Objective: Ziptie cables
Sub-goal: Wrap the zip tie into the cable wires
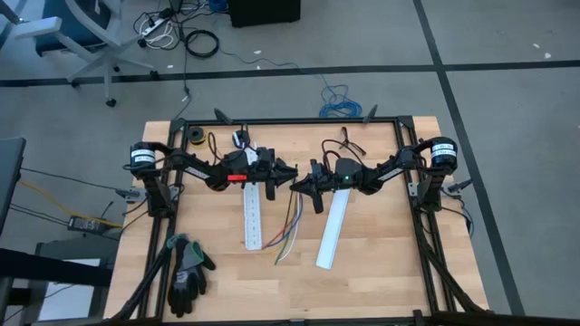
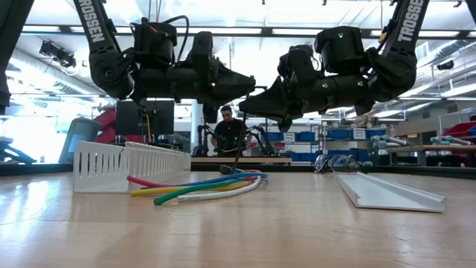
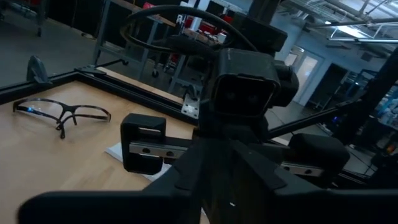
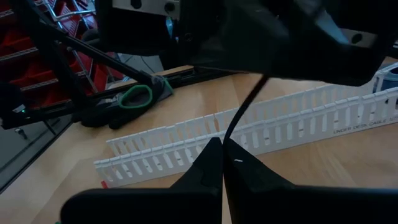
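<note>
The loose bundle of thin coloured cables (image 1: 288, 237) lies at lower centre of the high view, between two long white plastic strips (image 1: 252, 215) (one slotted). Above, the left gripper (image 1: 288, 174) and right gripper (image 1: 305, 184) meet tip to tip, the right one clenched on a thin dark strip (image 4: 239, 118).

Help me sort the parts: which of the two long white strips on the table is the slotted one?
The left white strip, beside the cables: its walls are slotted. The right white strip is plain.
</note>
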You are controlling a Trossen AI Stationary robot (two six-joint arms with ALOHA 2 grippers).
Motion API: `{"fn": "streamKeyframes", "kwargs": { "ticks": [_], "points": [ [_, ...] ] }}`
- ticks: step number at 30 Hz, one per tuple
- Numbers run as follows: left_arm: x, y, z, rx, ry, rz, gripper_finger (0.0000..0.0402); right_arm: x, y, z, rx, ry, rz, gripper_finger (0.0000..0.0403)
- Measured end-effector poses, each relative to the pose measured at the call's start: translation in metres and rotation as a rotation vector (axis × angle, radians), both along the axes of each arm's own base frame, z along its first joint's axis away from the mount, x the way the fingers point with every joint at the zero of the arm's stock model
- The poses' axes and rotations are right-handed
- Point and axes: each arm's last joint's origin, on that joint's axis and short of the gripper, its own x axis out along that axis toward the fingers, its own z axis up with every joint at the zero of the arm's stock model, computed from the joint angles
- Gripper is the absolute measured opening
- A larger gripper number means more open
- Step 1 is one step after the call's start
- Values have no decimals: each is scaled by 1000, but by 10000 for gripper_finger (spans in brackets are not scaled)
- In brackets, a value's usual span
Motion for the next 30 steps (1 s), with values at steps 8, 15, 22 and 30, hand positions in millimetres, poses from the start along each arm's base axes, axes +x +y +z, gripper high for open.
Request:
{"fn": "streamKeyframes", "kwargs": {
  "ticks": [8, 15, 22, 30],
  "points": [
    [0, 0, 0, 1, -3, 16, 128, 0, 0, 0, 0, 0, 0, 0],
    [-2, 5, 4, 10, -45, 42, 125, 0, 0, -2, 2, 16, 0, 0],
    [-2, 9, 2, -2, -26, 49, 124, 0, 0, -2, 3, 21, 0, 0],
    [-2, 7, 2, -28, -26, 13, 119, 0, 0, -2, 3, 21, 0, 0]
  ]
}}
